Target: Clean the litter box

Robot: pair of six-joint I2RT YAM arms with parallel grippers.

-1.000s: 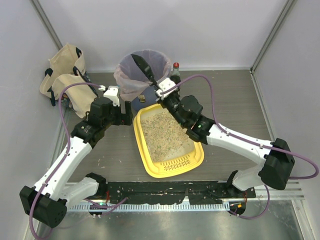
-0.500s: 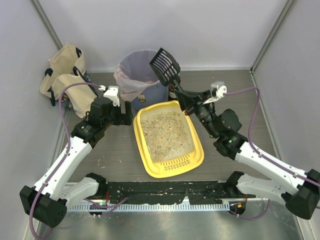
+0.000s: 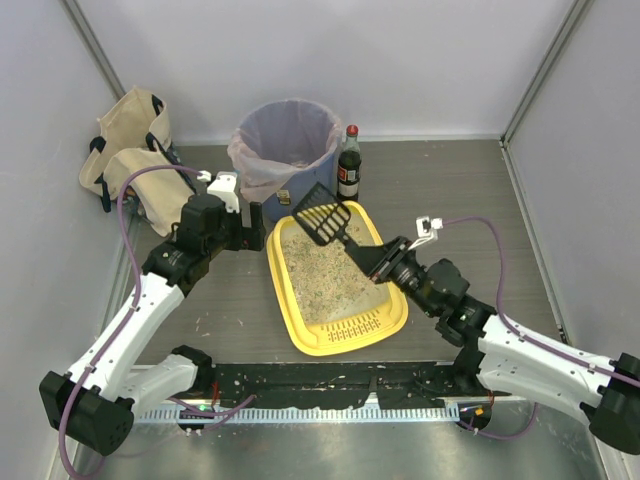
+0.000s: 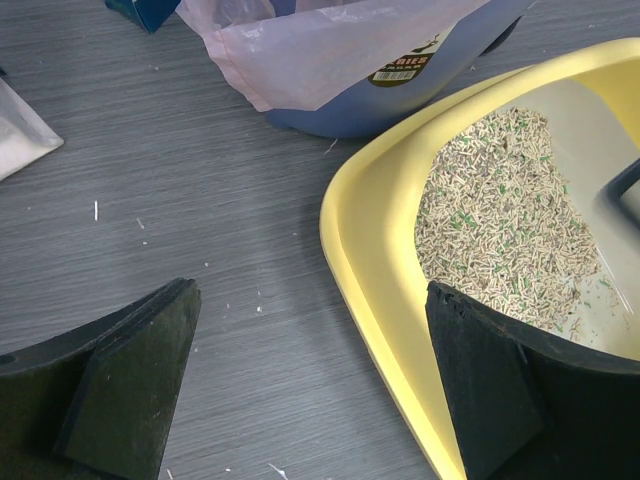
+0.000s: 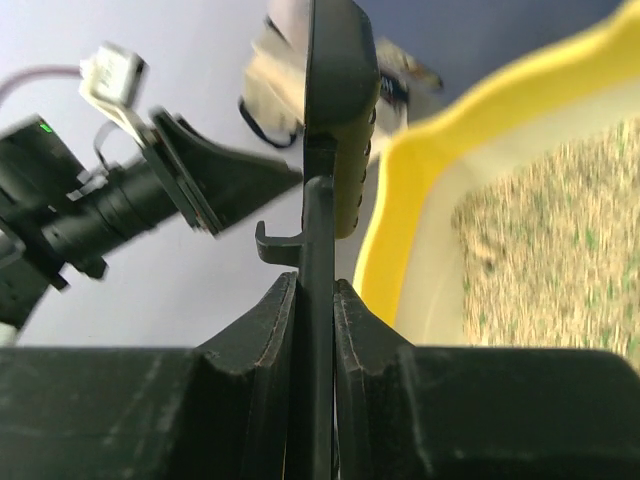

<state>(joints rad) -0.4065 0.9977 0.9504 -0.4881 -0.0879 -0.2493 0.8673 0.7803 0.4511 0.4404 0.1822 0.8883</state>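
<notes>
The yellow litter box (image 3: 300,330) lies mid-table with beige granules and a slotted grille at its near end. It also shows in the left wrist view (image 4: 372,250) and the right wrist view (image 5: 400,230). My right gripper (image 3: 378,258) is shut on the handle of a black slotted litter scoop (image 3: 322,217), whose head hangs over the box's far end. In the right wrist view the fingers (image 5: 270,330) clamp the scoop handle (image 5: 318,230). My left gripper (image 3: 255,228) is open and empty, held high, with one finger over the box's left rim.
A round blue bin (image 3: 287,150) with a clear liner stands behind the box. A dark bottle with a red cap (image 3: 348,163) stands to the bin's right. A beige bag (image 3: 125,150) sits at the far left. Grey walls enclose the table.
My right arm swung the scoop from over the bin back and down to the box's far end. The left arm has not moved.
</notes>
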